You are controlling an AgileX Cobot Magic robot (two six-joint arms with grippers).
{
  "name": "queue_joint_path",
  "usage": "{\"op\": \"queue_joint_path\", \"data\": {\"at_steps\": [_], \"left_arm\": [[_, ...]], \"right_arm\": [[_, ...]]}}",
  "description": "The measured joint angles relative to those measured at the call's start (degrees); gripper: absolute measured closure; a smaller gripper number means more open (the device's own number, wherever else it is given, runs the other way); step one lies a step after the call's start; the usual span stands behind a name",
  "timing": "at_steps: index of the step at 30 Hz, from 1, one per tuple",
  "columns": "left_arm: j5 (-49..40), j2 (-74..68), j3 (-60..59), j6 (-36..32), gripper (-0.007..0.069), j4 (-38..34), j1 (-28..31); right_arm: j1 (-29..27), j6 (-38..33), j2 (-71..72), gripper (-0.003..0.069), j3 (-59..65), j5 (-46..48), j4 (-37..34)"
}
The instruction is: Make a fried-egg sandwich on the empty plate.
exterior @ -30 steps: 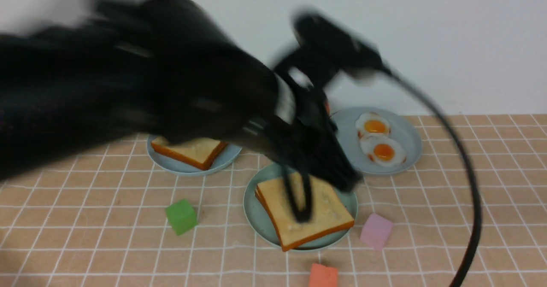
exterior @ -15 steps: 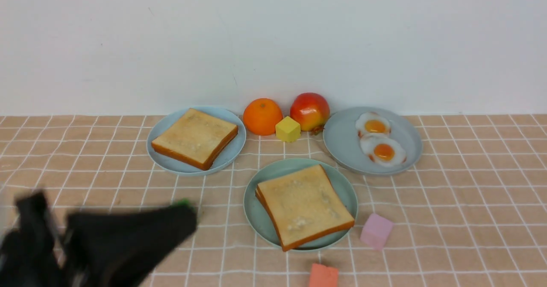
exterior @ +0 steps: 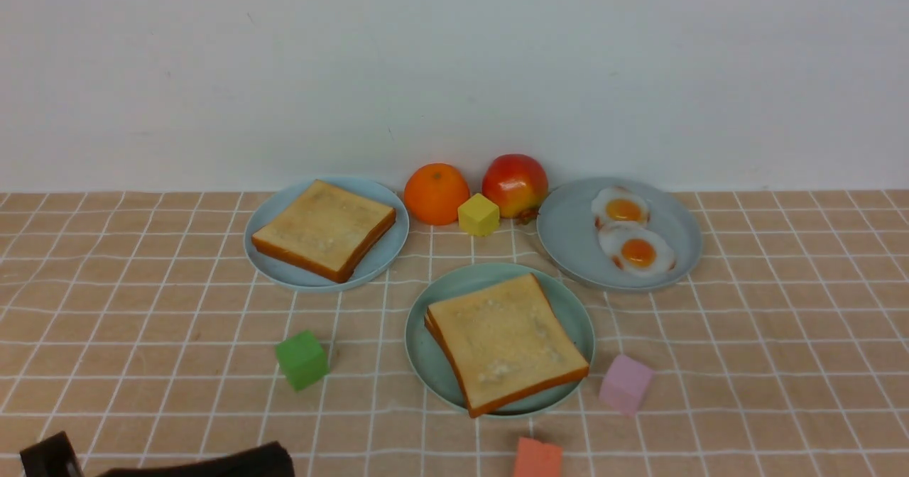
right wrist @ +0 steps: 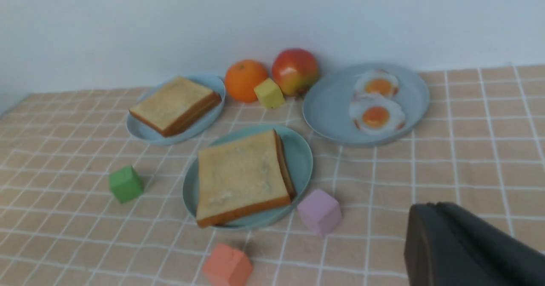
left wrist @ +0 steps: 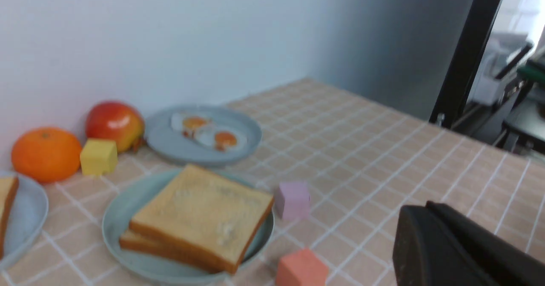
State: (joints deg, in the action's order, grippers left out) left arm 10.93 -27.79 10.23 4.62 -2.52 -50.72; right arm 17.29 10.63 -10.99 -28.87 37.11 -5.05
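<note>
We saw the sandwich (exterior: 505,341) lying on the green plate (exterior: 429,353), just in front of the yellow block (exterior: 478,214). Both claws (left wrist: 430,228) (right wrist: 434,230) were closed tight, holding nothing.

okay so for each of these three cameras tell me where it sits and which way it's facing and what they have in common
Front view: between the arms, facing the wall across the table; a dark bit of the left arm shows at the bottom edge.
Left wrist view: low on the left arm, looking across the mint-green plate toward the table's far corner; the left gripper intrudes.
Right wrist view: raised, facing the wall; the right gripper intrudes.
Shared: all show the fried-egg sandwich and pink cube.
</note>
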Motion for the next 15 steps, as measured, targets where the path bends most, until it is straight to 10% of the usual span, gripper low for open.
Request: {"op": "queue_joint_path", "data": {"at_steps": [15], "left_arm": [[-4.26, 0.0, 0.0, 0.0, 0.0638, -0.02, 0.0]], "right_arm": [[-6.36, 1.85, 3.53, 0.0671, 20.32, -8.36, 3.64]]}}
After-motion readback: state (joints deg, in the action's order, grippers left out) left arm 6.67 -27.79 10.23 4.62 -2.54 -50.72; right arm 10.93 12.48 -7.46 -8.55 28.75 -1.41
